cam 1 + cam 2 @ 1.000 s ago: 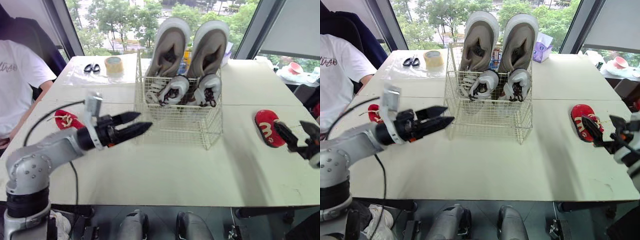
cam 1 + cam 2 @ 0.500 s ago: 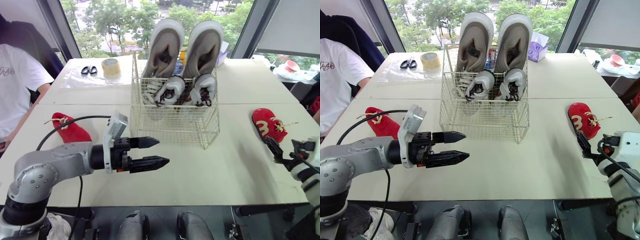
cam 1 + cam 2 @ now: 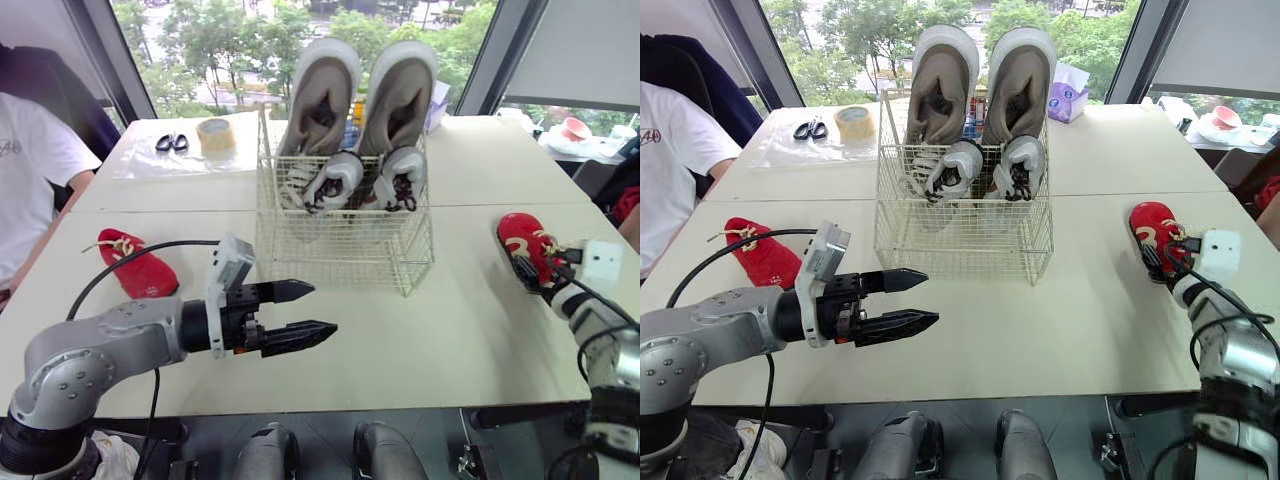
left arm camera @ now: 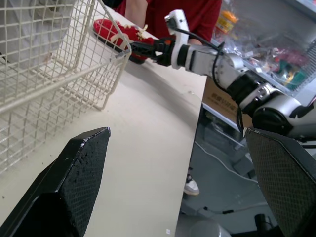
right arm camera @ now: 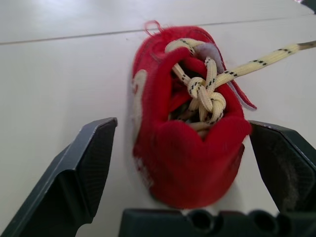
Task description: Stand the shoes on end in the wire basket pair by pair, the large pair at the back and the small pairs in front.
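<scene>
While the right gripper [image 5: 180,123] straddles the red shoe [image 5: 168,163], jaws spread (left gripper [image 3: 320,307] likewise), closing should come next.

- White table [image 3: 1090,340], with a seam running left to right across its middle.
- Basket [image 3: 965,240] stands at the centre, across the seam.
- Red shoe [image 3: 762,255] lies near the left edge, laces up.
- Second red shoe [image 3: 1155,232] lies near the right edge.
- Clear sheet [image 3: 790,152] lies at the far left, with scissors [image 3: 809,129] and tape [image 3: 853,122] on it.
- Purple tissue pack [image 3: 1070,88] sits far, just right of the basket.
</scene>
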